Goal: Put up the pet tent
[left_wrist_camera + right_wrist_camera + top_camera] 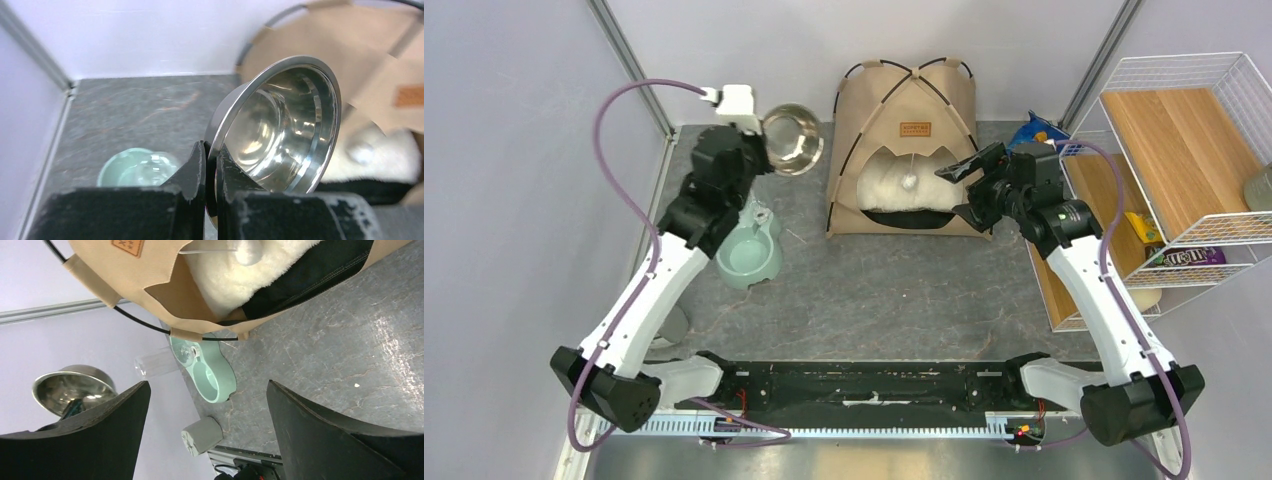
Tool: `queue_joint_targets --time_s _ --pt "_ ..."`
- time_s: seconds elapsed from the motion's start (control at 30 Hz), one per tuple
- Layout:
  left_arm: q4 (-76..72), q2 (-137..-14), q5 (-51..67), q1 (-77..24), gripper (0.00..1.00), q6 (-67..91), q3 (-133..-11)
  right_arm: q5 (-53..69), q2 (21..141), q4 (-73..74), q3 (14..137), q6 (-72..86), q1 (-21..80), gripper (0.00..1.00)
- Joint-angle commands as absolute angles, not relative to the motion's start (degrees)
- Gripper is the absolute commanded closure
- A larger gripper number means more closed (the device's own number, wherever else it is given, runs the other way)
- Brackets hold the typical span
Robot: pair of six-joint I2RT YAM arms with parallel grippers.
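Note:
The pet tent (904, 110) stands upright at the back of the table, tan with crossing black poles and a brown label. A fluffy white pillow (894, 190) lies inside it, and a white pompom (911, 183) dangles in the doorway. My right gripper (969, 190) hangs open just right of the doorway, holding nothing. The right wrist view shows the wide gap (207, 385) and the tent's front edge (125, 275) above. Left of the tent, my left gripper (211, 160) is shut on the rim of a steel bowl (285, 130), which it holds tilted in the air (792, 140).
A mint-green pet feeder (749, 255) sits under the left arm. A grey cylinder (201, 435) lies near the table's front left. A wire and wood shelf (1184, 150) stands along the right side, with a blue packet (1036, 130) behind the right gripper.

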State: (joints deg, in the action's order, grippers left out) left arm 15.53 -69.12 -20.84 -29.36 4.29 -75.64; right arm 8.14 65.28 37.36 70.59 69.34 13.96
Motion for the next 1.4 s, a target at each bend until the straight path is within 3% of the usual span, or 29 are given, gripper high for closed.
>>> queue_joint_targets --time_s 0.0,0.3,0.47,0.73,1.37 --pt "20.2 -69.1 -22.8 -20.0 0.98 12.9 -78.5 10.0 67.1 36.7 70.9 67.5 13.6 0.07" --pt "23.9 -74.9 -19.8 4.4 0.98 30.9 -76.9 8.8 67.1 36.7 69.5 66.6 13.6 0.08" --pt "21.3 -80.4 -13.5 12.1 0.98 35.9 -73.7 8.2 67.0 36.7 68.8 65.7 13.5 0.08" --pt "15.4 -89.7 -3.1 13.1 0.98 37.9 -68.8 9.3 68.3 35.2 66.8 66.7 11.7 0.09" --pt "14.1 -99.6 -1.3 13.1 0.95 37.9 -69.5 10.2 72.0 34.1 67.1 67.3 10.6 0.1"
